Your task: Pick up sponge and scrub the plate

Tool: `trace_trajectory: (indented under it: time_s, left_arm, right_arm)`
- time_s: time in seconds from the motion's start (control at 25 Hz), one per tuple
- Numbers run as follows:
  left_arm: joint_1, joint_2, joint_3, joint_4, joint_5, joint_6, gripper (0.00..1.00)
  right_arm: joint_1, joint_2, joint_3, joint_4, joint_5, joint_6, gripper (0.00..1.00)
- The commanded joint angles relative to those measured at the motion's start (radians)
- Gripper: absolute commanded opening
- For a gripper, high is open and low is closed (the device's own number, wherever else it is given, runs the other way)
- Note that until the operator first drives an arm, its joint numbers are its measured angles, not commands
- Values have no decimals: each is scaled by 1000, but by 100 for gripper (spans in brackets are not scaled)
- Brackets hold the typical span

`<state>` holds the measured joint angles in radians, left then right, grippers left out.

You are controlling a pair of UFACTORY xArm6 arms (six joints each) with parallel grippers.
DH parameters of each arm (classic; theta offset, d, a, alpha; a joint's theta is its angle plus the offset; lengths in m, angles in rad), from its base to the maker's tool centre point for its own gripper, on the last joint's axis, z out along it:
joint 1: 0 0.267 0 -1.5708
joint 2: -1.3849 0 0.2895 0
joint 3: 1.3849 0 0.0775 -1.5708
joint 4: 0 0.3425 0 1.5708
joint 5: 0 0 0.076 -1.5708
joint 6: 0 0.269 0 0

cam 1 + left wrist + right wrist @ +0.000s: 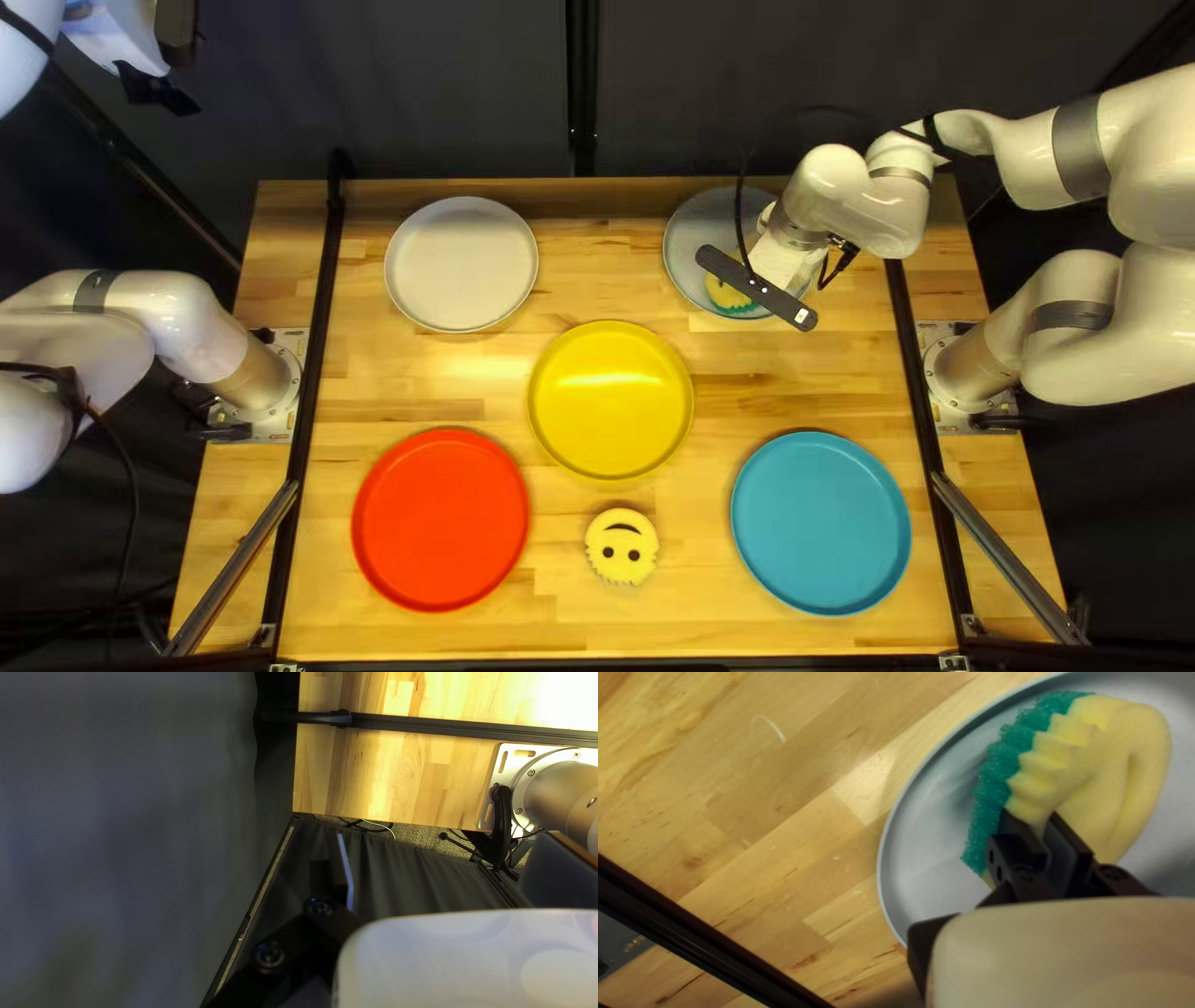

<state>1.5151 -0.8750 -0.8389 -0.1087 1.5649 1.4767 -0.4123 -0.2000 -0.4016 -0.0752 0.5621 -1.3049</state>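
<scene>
A sponge [1095, 771] bends in the grip of the right pincer [1041, 827] over a gray plate [927, 834] at the far right of the wooden counter [498, 367] in the top left view, where two robot arms share a dish-scrubbing job. The pincer's two fingers close on the sponge from either side, bunching its yellow foam into ridges, while the green scouring layer runs along the flank nearest the plate's visible rim. The pick-up looks complete, and the scrub appears to be the step in hand; whether the sponge presses on the plate or hangs just above it cannot be told. The next move calls for light downward pressure and short strokes across the plate's inner face, with the grip held firm. The soft foam may twist or slip between the fingers under drag, and with no hand or pincer seen bracing it, the plate could skid if pushed too hard. The left pincer [439, 835], its fingers apart and holding nothing, hangs off to the side beyond the counter, seemingly with no part in this step. Nearer the front sits a spare sponge with a smiling face [621, 548], among a yellow plate [610, 398], a red plate [441, 519] and a blue plate [822, 523]; a white plate [461, 264] lies at the far left.
</scene>
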Motion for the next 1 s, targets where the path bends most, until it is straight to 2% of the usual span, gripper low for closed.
trace_trajectory:
  time_s: [0.04, 0.4, 0.6, 0.84, 1.0]
  left_arm:
    - [0, 0, 0, 0, 0, 0, 100]
    - [0, 0, 0, 0, 0, 0, 100]
    - [0, 0, 0, 0, 0, 0, 100]
    - [0, 0, 0, 0, 0, 0, 100]
    - [0, 0, 0, 0, 0, 0, 100]
  right_arm:
    - [-40, 34, -21, 13, -16, -41, 0]
    - [-174, 117, -111, 32, -6, -159, 0]
    - [-208, 144, -141, 45, -3, -191, 0]
    - [-190, 120, -124, 67, 4, -190, 0]
    - [-121, 56, -106, 77, 64, -128, 0]
